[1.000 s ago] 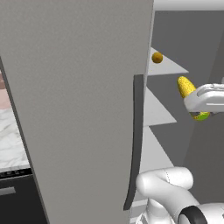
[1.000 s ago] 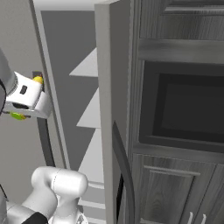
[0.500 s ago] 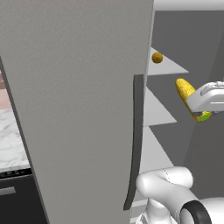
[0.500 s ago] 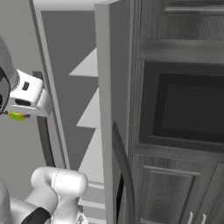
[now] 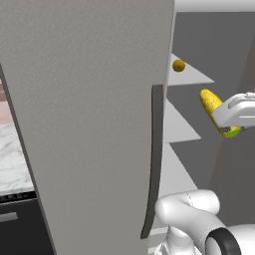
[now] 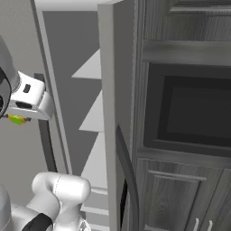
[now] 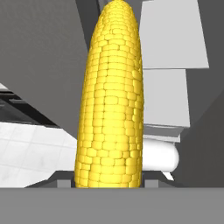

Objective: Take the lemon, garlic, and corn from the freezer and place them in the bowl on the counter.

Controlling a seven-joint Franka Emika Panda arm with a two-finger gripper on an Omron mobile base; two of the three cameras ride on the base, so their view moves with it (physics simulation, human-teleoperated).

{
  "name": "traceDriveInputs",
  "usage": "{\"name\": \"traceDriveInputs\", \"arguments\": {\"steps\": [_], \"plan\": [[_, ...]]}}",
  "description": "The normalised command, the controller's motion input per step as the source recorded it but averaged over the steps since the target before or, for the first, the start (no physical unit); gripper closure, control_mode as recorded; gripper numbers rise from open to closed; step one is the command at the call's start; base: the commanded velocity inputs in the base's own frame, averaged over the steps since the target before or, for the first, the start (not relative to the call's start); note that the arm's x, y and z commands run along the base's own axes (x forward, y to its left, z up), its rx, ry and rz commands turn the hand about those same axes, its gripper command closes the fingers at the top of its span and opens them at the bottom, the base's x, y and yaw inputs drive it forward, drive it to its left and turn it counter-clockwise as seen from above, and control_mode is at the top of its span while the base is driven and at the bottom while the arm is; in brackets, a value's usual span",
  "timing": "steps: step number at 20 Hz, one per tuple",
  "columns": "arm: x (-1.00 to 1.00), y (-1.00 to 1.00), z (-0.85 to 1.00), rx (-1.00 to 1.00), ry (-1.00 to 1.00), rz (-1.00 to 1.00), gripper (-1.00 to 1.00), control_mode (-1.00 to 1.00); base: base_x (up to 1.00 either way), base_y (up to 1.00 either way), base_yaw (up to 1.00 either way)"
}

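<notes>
My gripper (image 5: 222,119) is shut on the corn (image 5: 211,101), a bright yellow cob held in the air in front of the open freezer's shelves (image 5: 175,124). In the hand view the corn (image 7: 112,100) stands lengthwise between the fingertips of the gripper (image 7: 107,182). From the right base view the gripper (image 6: 22,113) sits at the left edge, with the cob's green end (image 6: 17,119) showing under it. The lemon (image 5: 178,65) rests on an upper freezer shelf, above and left of the gripper. The garlic and the bowl are out of view. A strip of marble counter (image 5: 14,164) shows at the far left.
The freezer's wide grey door (image 5: 84,119) stands open to the left, its dark handle (image 5: 153,159) on its outer face. The other door's edge (image 6: 113,113) stands right of the hand. Dark wood cabinets with a built-in oven (image 6: 191,113) lie further right.
The hand has turned slightly with the corn still held in it; it stays at about the same place in front of the shelves. The lemon has not moved.
</notes>
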Motion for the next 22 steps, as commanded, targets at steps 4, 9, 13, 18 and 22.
{"name": "traceDriveInputs", "arguments": {"steps": [4,9,13,18,22], "plan": [[0.0,0.0,0.0,0.0,0.0,0.0,1.0,1.0,-0.84,0.07,0.0],[0.0,0.0,0.0,0.0,0.0,0.0,1.0,1.0,-0.73,0.66,0.02],[0.0,0.0,0.0,0.0,0.0,0.0,1.0,1.0,-0.05,1.0,0.0],[0.0,0.0,0.0,0.0,0.0,0.0,1.0,1.0,0.04,1.0,0.02],[0.0,0.0,0.0,0.0,0.0,0.0,1.0,1.0,0.2,1.0,0.0]]}}
